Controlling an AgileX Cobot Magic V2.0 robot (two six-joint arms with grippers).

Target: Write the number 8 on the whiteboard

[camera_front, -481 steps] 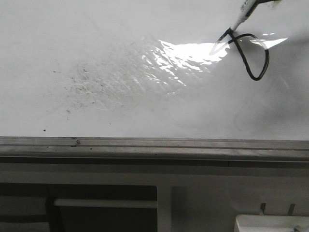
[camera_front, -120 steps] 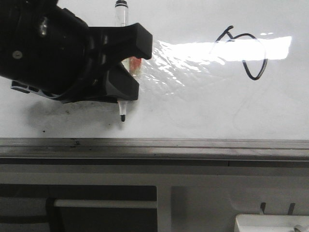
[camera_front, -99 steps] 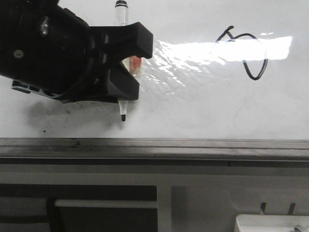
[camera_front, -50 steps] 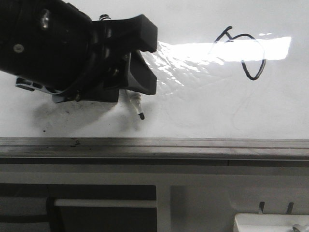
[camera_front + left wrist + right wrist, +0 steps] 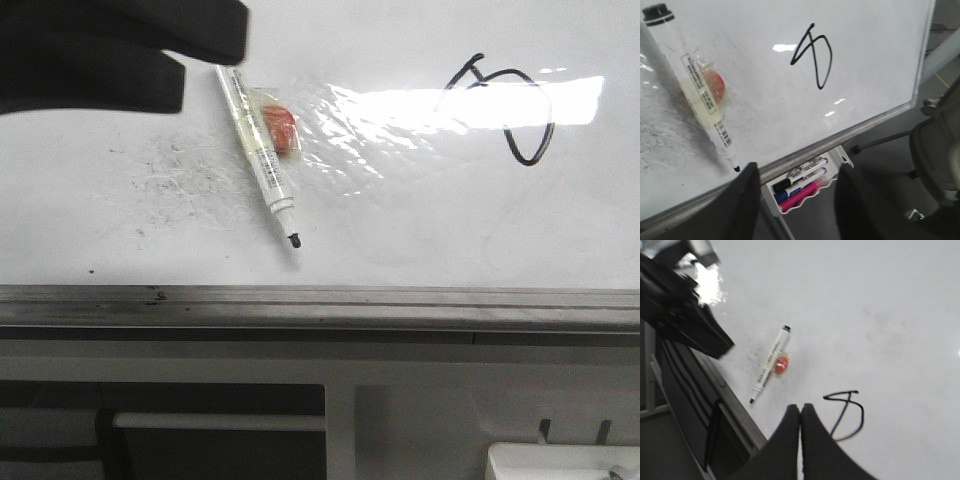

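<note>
Now, pen-down step: marker [image 5: 262, 150] flat on whiteboard [image 5: 400, 250], released. Left gripper [image 5: 795, 200] spread, empty; right gripper [image 5: 801, 432] pressed together, empty. Number 8 [image 5: 505, 110] drawn, lopsided (arguably unfinished). Next, likely: withdraw.

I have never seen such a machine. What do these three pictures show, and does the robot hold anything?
It is a robot with two arms, each ending in a gripper. The front view looks forward over a flat whiteboard; the other two pictures come from cameras on the wrists. On the board lies a marker, uncapped, with something red fixed to it. Nothing holds it. The black line is the number 8, rather crooked. The left gripper is open above the marker. The right gripper is shut and empty, near the drawing. A tray of spare markers hangs below the board's edge.
</note>
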